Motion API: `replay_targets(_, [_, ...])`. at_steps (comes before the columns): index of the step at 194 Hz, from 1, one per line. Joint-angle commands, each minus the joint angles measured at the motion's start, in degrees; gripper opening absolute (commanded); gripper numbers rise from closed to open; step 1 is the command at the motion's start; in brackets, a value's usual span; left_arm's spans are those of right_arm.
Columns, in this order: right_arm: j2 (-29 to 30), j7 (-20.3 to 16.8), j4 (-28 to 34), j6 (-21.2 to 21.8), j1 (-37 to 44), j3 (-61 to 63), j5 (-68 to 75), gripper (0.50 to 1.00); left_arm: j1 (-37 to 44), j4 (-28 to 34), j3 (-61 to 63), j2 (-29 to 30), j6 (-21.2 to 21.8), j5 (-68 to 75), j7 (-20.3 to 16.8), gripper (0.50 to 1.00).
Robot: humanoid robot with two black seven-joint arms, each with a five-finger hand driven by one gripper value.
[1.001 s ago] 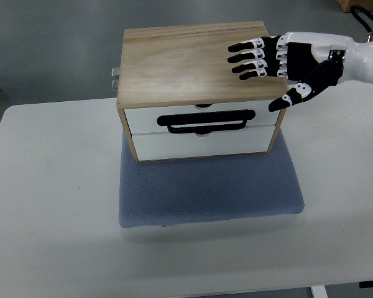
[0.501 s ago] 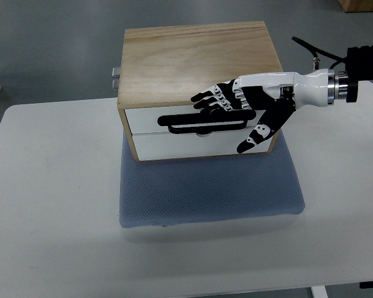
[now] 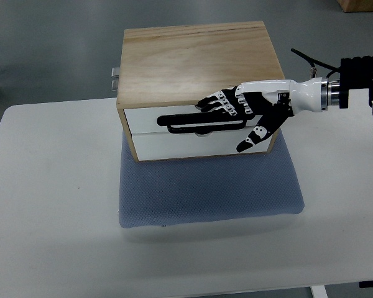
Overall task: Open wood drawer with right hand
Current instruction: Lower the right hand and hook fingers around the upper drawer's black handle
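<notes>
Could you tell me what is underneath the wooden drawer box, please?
The wooden drawer box stands on a blue-grey padded mat, which lies on the white table. The mat's rear part is covered by the box, so what lies there cannot be seen.

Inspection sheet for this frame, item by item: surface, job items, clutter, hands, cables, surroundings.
Surface: white table, with a blue-grey mat under the box.
Job's things: wood drawer box on the mat; both white drawers look closed; black handle across the upper drawer front.
Clutter: nothing seen.
Hands: right hand at the upper drawer front, fingers extended over the handle's right part, thumb pointing down; no grasp visible. Left hand not in view.
Cables: black cable by the right wrist.
Surroundings: grey floor.
</notes>
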Motion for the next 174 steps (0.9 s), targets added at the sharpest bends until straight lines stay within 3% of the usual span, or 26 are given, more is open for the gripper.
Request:
replay_targets(1, [0.3,0.1,-0.9,0.0,-0.5,0.2,-0.9,0.952,0.0,0.0,-0.1,0.0,0.0,0.0,0.0,1.0])
replay_targets(40, [3.0,0.1,-3.7,0.0,-0.7,0.2,-1.9,0.952,0.0,0.0,-0.1,0.0,0.0,0.0,0.0,1.0])
replay_targets(174, [4.0,0.0,-3.5,0.0,-2.0,0.2,-5.5,0.954,-0.1,0.0,-0.1,0.0,0.0,0.0,0.0,1.0])
